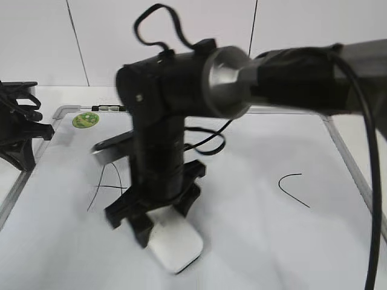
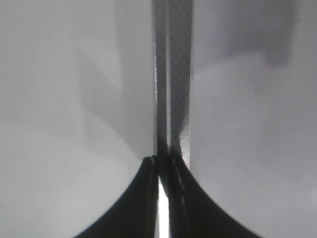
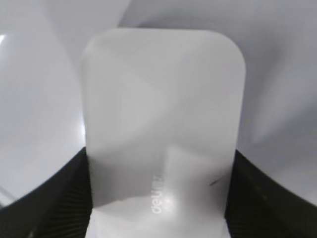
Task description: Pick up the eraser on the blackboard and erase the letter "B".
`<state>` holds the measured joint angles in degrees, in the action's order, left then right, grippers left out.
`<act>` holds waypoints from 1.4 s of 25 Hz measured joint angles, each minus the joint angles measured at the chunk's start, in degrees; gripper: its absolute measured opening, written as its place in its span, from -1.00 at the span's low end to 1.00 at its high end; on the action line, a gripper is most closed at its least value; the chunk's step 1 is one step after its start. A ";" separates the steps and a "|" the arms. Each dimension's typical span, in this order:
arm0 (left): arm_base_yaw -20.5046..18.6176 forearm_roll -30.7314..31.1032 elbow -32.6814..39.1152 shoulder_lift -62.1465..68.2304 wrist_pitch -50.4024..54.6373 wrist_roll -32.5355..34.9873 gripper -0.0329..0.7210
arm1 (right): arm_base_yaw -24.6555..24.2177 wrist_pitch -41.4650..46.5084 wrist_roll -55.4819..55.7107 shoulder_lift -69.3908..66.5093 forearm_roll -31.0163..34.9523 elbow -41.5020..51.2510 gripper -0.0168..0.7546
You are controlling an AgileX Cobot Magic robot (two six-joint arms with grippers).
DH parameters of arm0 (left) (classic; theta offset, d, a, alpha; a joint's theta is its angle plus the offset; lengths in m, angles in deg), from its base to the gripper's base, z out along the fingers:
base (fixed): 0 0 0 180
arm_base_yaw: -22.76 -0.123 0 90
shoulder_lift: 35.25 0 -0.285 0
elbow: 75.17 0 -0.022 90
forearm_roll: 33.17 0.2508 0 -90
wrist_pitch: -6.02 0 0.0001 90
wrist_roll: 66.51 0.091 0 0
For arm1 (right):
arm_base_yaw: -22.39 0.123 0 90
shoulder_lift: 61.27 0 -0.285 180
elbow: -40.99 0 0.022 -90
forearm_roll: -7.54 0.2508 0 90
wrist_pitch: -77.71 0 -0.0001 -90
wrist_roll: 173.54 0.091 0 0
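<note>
1. Exterior: my right gripper (image 1: 158, 222) presses the eraser (image 1: 177, 246) onto the blackboard (image 1: 266, 241); no "B" visible, likely wiped or hidden.
2. Left wrist: my left gripper (image 2: 163, 166) is closed, empty.
3. Right wrist: jaws clamp the eraser (image 3: 161, 134).
</note>
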<state>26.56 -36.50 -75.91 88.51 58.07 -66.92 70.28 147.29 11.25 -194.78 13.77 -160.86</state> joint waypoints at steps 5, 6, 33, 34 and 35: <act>0.00 0.00 0.00 0.00 0.00 0.00 -0.87 | -6.35 0.00 0.71 0.74 -2.96 0.44 0.40; 0.00 0.00 0.00 0.00 0.00 0.00 -0.87 | -7.74 0.00 0.75 0.99 -3.55 0.58 0.40; 0.00 0.00 0.00 0.00 0.21 0.00 -0.87 | -30.85 0.46 0.73 14.46 -4.08 2.50 0.40; 0.00 0.00 0.00 0.00 0.30 0.00 -0.87 | -32.35 0.46 0.54 15.17 -3.95 3.19 0.40; 0.00 0.00 0.00 0.00 0.30 0.00 -0.87 | -33.54 0.46 0.49 15.94 -3.83 4.25 0.40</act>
<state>26.56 -36.50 -75.91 88.51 58.37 -66.92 36.74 147.75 11.74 -178.84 9.94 -156.61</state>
